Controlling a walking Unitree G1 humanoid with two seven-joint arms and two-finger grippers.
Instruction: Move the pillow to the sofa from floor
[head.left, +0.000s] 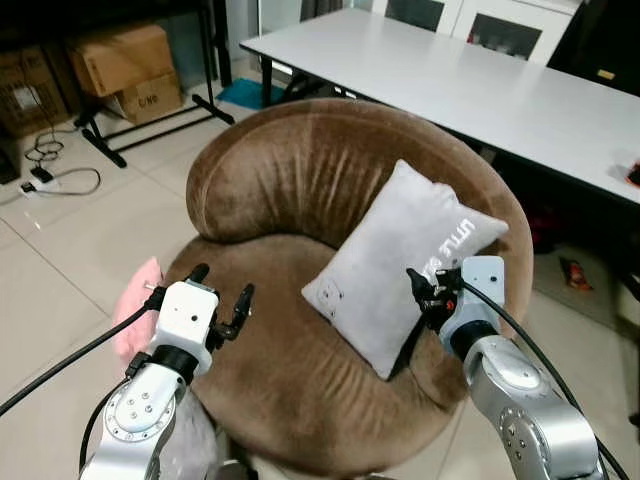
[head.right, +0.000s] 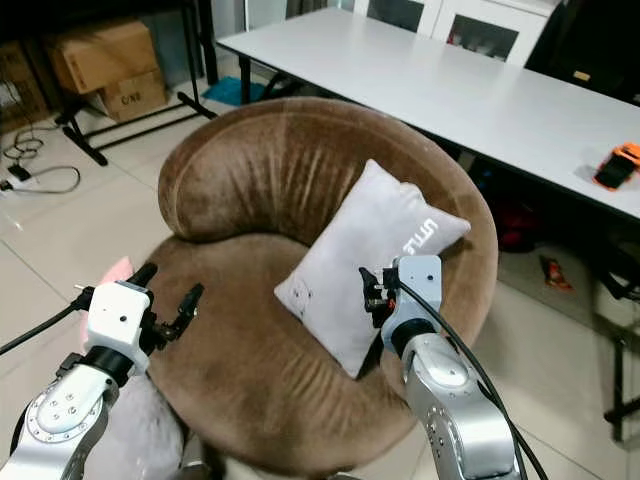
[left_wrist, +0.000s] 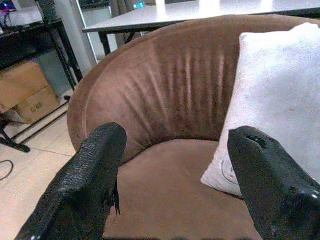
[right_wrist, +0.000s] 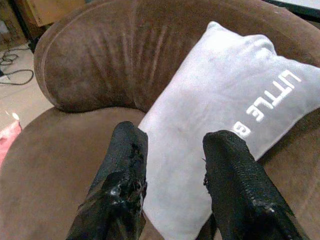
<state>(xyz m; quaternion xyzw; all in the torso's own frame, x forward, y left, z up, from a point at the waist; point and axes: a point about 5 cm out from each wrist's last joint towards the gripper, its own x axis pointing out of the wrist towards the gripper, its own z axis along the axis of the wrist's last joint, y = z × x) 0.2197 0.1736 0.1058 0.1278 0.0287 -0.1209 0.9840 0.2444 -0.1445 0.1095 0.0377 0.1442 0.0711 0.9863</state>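
Observation:
A light grey pillow (head.left: 400, 260) with white lettering leans on the right side of the round brown sofa (head.left: 290, 170), against its backrest. My right gripper (head.left: 425, 288) hovers at the pillow's lower right edge. It is open, and the pillow (right_wrist: 220, 115) lies just beyond its fingers (right_wrist: 125, 165). My left gripper (head.left: 223, 282) stands open over the left front of the seat, nothing between its fingers (left_wrist: 95, 170). It is well apart from the pillow (left_wrist: 275, 95).
A long white table (head.left: 480, 80) stands right behind the sofa, with an orange object (head.right: 617, 165) on it. A pink soft thing (head.left: 135, 305) lies on the tiled floor at the sofa's left. Cardboard boxes (head.left: 125, 60), a black rack and cables (head.left: 45, 175) are at back left.

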